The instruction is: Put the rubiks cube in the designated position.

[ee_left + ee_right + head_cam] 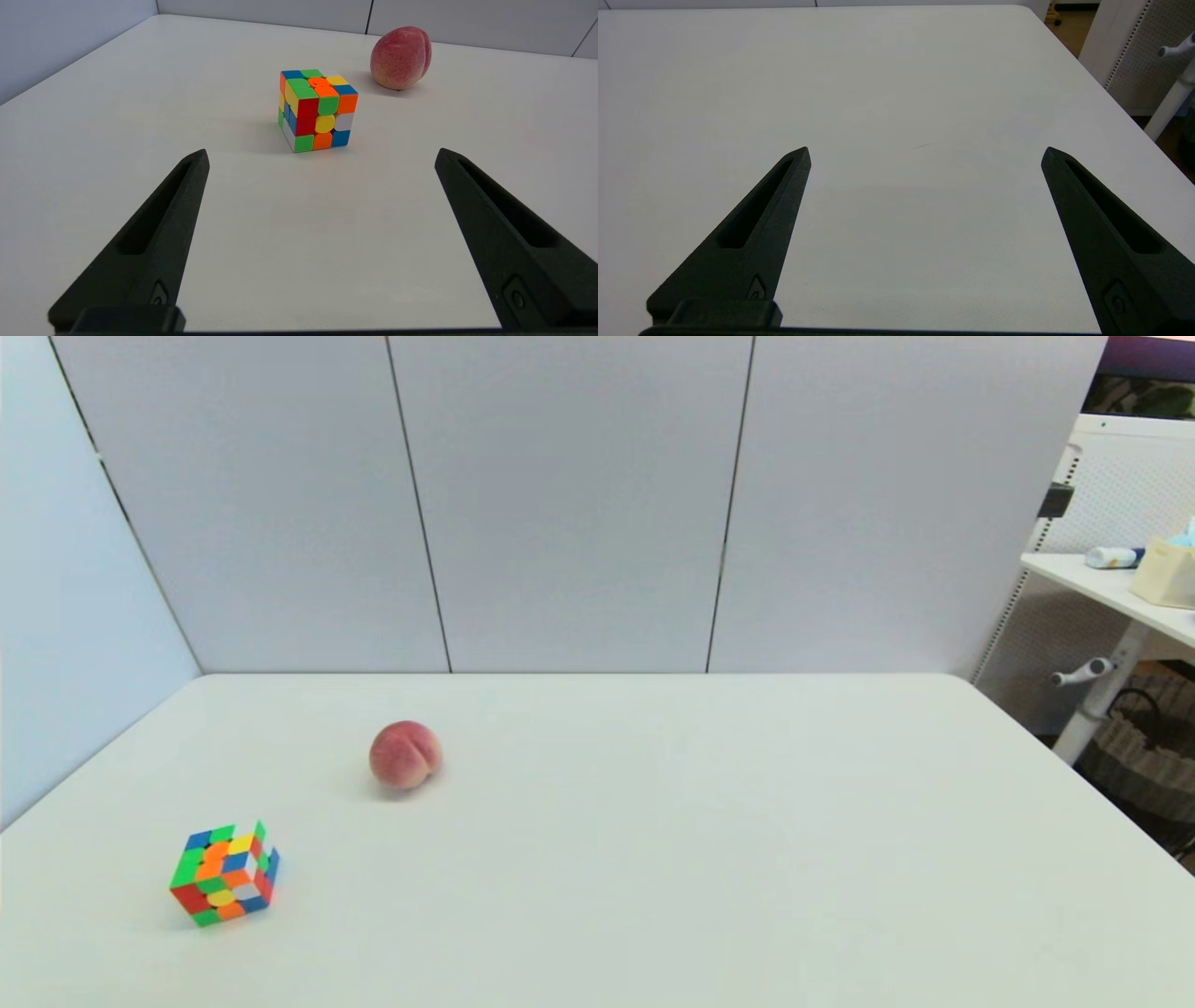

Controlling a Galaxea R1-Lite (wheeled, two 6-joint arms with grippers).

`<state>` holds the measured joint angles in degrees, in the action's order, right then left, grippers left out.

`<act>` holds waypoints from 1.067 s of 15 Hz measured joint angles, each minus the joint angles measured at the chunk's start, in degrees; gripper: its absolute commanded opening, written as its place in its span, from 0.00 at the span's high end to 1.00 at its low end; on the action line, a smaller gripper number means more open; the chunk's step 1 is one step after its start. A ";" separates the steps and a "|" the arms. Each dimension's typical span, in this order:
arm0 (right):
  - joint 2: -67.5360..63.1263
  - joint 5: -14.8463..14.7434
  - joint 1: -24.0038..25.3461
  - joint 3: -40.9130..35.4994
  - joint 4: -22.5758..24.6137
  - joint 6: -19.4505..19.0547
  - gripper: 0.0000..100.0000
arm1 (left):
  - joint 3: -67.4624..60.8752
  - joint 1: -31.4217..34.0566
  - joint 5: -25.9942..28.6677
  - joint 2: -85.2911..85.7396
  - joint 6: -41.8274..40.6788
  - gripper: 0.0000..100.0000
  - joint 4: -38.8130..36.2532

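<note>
Left tool (pixel 321 156) open, short of rubiks cube (pixel 317 111) | right tool (pixel 926 154) open

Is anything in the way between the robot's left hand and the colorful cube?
No. The left gripper is open, and only bare white table lies between it and the rubiks cube. The peach sits beyond the cube, off to one side, not touching it.

left gripper (pixel 322 156) fingers spread wide, low over the white table (pixel 93 116); rubiks cube (pixel 317 109) sits on the table ahead of the tips, untouched; peach (pixel 401 58) just beyond it, not touching
</note>
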<state>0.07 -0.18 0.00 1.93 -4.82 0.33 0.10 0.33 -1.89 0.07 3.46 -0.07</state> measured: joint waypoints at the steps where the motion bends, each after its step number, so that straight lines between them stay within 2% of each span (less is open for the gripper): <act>1: 0.00 0.02 0.00 0.00 0.00 0.00 0.00 | 0.00 0.00 -0.01 0.00 0.01 0.00 0.00; 8: 0.00 0.00 0.00 0.00 0.02 -0.06 0.00 | 0.00 0.00 -0.04 0.00 -0.52 0.00 0.07; 16: 0.00 0.00 0.00 0.00 0.02 -0.04 0.00 | 0.01 0.00 2.13 -0.02 -10.62 0.00 0.29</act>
<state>0.07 -0.18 0.00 1.93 -4.79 0.29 0.11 0.33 0.24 0.05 -7.16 0.22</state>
